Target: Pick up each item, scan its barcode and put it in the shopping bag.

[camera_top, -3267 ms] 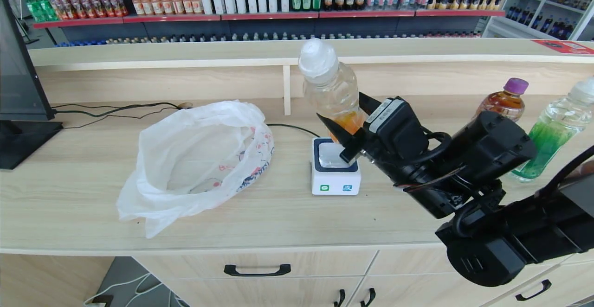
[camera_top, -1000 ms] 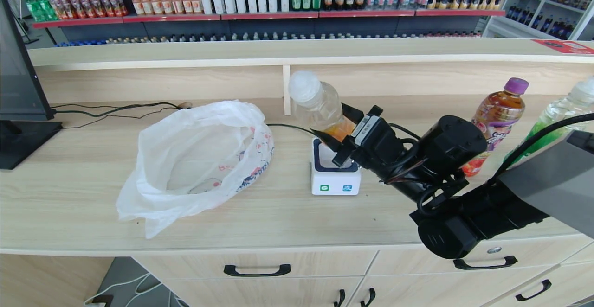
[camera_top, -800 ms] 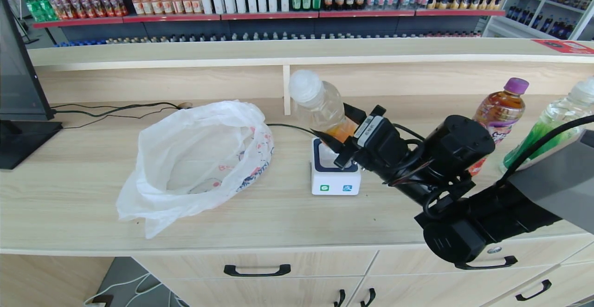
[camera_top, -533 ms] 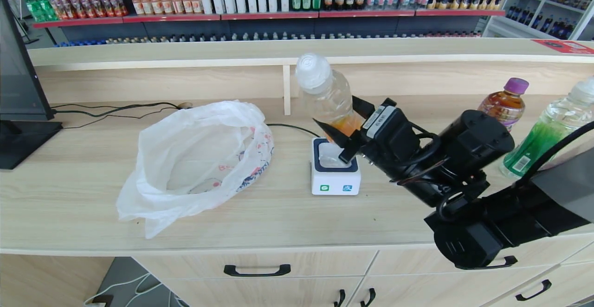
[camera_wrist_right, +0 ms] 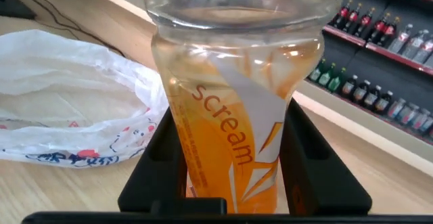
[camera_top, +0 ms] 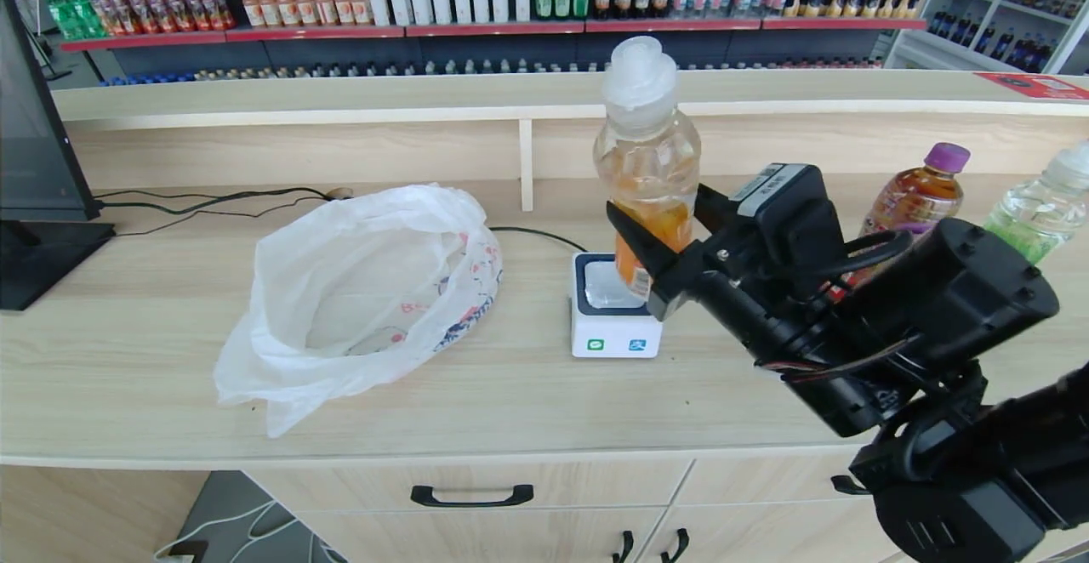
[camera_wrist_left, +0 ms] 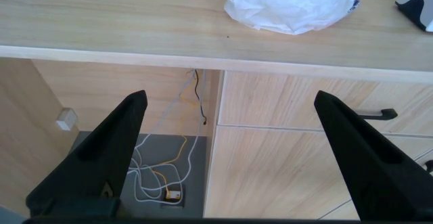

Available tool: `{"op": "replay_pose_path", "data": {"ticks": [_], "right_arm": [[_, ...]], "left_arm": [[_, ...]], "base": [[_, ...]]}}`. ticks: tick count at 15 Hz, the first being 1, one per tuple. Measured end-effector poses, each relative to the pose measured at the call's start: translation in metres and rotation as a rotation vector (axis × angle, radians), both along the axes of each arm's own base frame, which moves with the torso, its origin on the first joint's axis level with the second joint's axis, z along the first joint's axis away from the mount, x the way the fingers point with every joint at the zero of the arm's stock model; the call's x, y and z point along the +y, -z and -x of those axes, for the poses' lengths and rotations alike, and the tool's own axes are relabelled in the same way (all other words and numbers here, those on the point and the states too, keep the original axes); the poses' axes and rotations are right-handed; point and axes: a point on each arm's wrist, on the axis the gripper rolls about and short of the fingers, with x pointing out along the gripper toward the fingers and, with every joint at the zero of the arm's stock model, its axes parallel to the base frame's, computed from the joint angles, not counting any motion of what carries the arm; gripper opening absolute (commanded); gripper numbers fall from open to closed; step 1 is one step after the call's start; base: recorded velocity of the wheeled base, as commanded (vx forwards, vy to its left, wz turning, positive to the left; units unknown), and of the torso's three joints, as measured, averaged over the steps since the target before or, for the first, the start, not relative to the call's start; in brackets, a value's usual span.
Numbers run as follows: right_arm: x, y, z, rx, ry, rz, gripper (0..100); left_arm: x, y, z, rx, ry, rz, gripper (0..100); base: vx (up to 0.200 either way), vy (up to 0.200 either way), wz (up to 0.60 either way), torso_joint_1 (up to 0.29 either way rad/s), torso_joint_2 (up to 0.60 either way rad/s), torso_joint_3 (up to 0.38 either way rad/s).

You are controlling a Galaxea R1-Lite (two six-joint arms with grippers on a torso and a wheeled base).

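The orange drink bottle (camera_top: 648, 163) is raised from its low point of a second ago, clamped in the right gripper (camera_top: 657, 206). Then it was tipped, its white cap leaning away from the gripper toward the shopping bag (camera_top: 357, 291). Now it is held almost upright, cap straight above the fingers. The scanner (camera_top: 614, 312) is left farther beneath the gripper, and the arm is drawn nearer the head camera.

1. We see bright, even daylight on the counter (camera_top: 510, 393) below the right pincer (camera_top: 655, 210).
2. White glare sits on the bottle (camera_top: 647, 146) clamped in it, and on the scanner (camera_top: 612, 333) top underneath.
3. Left of it, the bag (camera_top: 357, 291) casts a faint, soft shadow.
4. Beyond it, the ledge (camera_top: 340, 99) bows toward the head view's edges.
5. Under the counter, past the left pincer (camera_wrist_left: 229, 95), it is dimmer.
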Motion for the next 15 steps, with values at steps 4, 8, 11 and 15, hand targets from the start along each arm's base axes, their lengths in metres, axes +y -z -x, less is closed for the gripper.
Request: {"op": "replay_pose_path", "data": {"ticks": [4, 8, 11, 15], "right_arm": [[-0.005, -0.006, 0.026, 0.083, 0.031, -0.107, 0], [-0.009, -0.010, 0.039, 0.169, -0.052, -0.241, 0], [-0.015, -0.009, 0.045, 0.219, -0.053, -0.303, 0], [-0.028, 0.005, 0.058, 0.295, -0.037, -0.299, 0]], "left_arm": [[0.000, 0.000, 0.000, 0.000, 0.000, 0.000, 100], [0.000, 0.000, 0.000, 0.000, 0.000, 0.000, 100], [0.000, 0.000, 0.000, 0.000, 0.000, 0.000, 100], [0.000, 0.000, 0.000, 0.000, 0.000, -0.001, 100]], "base": [[0.000, 0.000, 0.00, 0.000, 0.00, 0.000], [0.000, 0.000, 0.00, 0.000, 0.00, 0.000], [0.000, 0.000, 0.00, 0.000, 0.00, 0.000], [0.000, 0.000, 0.00, 0.000, 0.00, 0.000]]}}
